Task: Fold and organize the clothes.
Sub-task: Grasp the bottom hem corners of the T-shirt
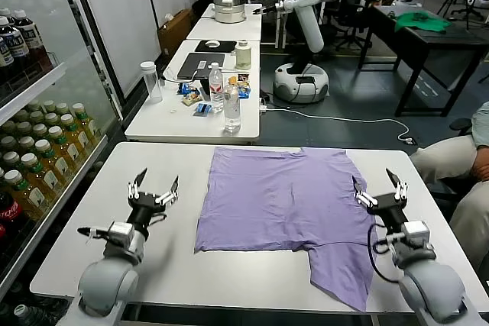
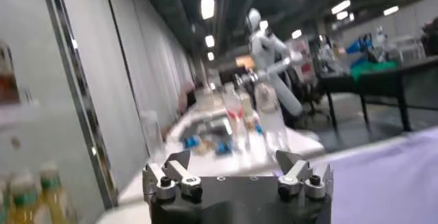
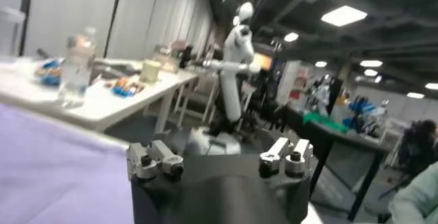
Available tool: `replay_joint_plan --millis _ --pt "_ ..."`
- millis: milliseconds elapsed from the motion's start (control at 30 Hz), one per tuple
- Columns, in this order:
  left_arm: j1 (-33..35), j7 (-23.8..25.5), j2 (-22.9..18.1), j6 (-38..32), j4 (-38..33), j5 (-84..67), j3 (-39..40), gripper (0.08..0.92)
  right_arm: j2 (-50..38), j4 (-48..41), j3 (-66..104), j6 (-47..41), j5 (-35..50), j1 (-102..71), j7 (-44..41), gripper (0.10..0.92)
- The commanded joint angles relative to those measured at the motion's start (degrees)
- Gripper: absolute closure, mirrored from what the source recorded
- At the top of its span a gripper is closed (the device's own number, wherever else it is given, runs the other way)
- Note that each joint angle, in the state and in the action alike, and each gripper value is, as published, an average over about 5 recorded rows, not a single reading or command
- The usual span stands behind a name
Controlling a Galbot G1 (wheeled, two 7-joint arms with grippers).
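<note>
Two tools, both with jaws spread wide and empty, hover over the white rectangular bench (image 1: 168,265). Left tool (image 1: 153,186) sits at 9 o'clock of the lavender-purple short-sleeved cotton T-shirt (image 1: 279,196), clearly apart from its left edge, bare bench between them. Right tool (image 1: 381,186) at 3 o'clock of the shirt, over or just beside its right edge near the sleeve; cannot tell if it touches the fabric. Shirt lies flat at bench centre, mostly spread out, one part hanging toward 5 o'clock near the front edge. No printed graphic shows on the upward side.

Left wrist view: left tool (image 2: 236,174) fingers apart, purple fabric (image 2: 397,177) off to one side. Right wrist view: right tool (image 3: 219,160) fingers apart, purple fabric (image 3: 48,164) close beside it.

At 12 o'clock beyond the shirt, a second white bench (image 1: 176,120) with clear plastic water bottles (image 1: 231,104). Shelf of green-capped drink bottles (image 1: 46,150) at 9 o'clock.
</note>
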Motion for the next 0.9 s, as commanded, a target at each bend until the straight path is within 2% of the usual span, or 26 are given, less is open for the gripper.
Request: replay_joint_plan --millis 33,433,900 --pt "11.82 -7.87 1.72 10.1 -10.76 -7.02 3.41 0.177 -2.36 5.41 3.43 -0.31 5.62 -16.33 -0.74 0.203" --pt "10.47 -12.15 -1.03 12.58 -8.42 -5.06 8.98 0.177 0.2 3.31 1.34 0.29 4.81 -19.61 -1.4 0.203" --pt "4.43 -12.45 -3.44 13.45 -2.02 -5.85 10.23 0.177 1.57 2.82 0.36 1.03 6.94 -20.73 1.05 0.203"
